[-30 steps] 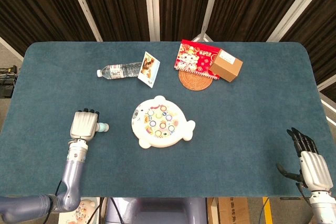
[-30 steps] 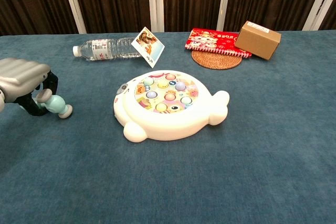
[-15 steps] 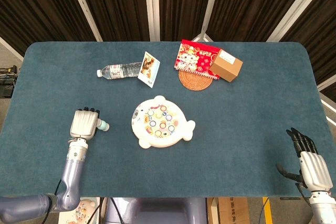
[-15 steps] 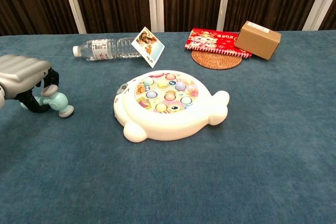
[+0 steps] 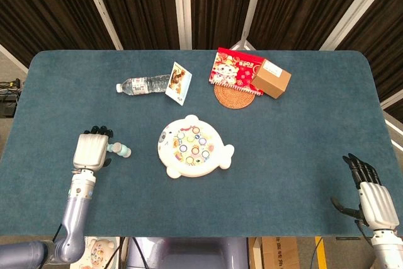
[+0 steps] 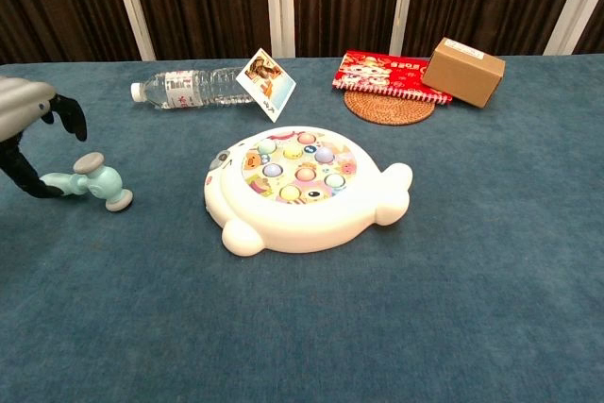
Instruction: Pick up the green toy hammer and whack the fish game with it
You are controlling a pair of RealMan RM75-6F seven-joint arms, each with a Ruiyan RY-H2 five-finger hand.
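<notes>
Left hand [image 6: 28,139]: fingers spreading over hammer [image 6: 92,184], gripping nothing; gap showing in chest view only.
Right hand [image 5: 373,194]: hanging open, showing in head view only.

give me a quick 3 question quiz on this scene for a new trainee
1. True or false: the left hand has lifted the green toy hammer off the table.
2. Which item leans on the water bottle? A) photo card B) cardboard box C) woven coaster
3. Fill in: the fish game lies to the ___ of the hammer in the head view.

Key: 1. False, it lies on the table. 2. A. 3. right
</notes>
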